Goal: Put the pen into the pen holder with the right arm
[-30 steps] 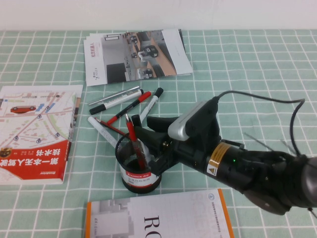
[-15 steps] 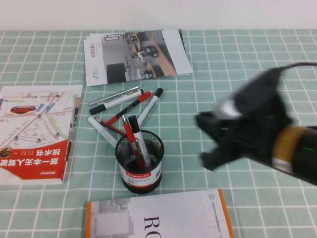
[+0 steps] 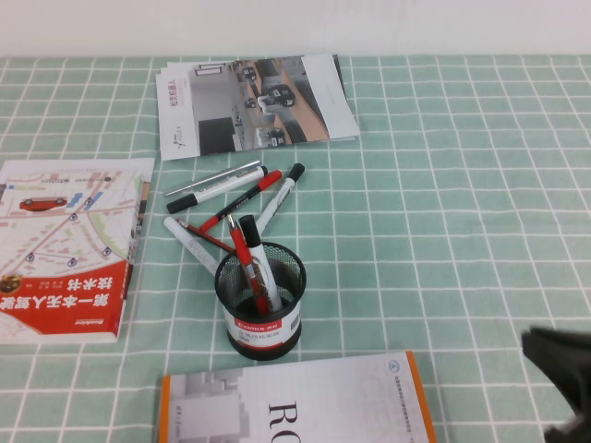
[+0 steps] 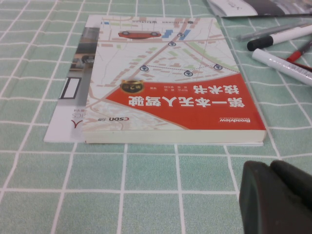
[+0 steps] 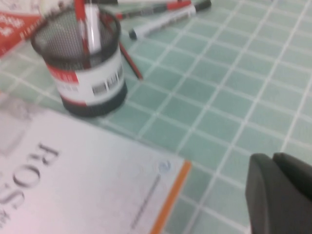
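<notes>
The black wire-mesh pen holder [image 3: 259, 309] stands at the front middle of the table. The white-barrelled pen with a black cap [image 3: 256, 260] stands inside it, leaning beside a slim red pen [image 3: 240, 247]. The holder [image 5: 83, 63] and the pen [image 5: 91, 29] also show in the right wrist view. My right gripper [image 3: 561, 377] is at the front right corner, far from the holder; in the right wrist view it [image 5: 272, 163] is shut and empty. My left gripper [image 4: 270, 168] is shut and empty, low over the cloth near the red map book.
Several loose pens [image 3: 231, 189] lie just behind the holder. A red map book [image 3: 65, 249] lies at the left, a brochure [image 3: 254, 101] at the back, and a white book with an orange edge [image 3: 295, 406] at the front. The cloth is a green grid.
My right arm has pulled away from the holder to the front right corner. The white pen it let go stays standing in the holder.
</notes>
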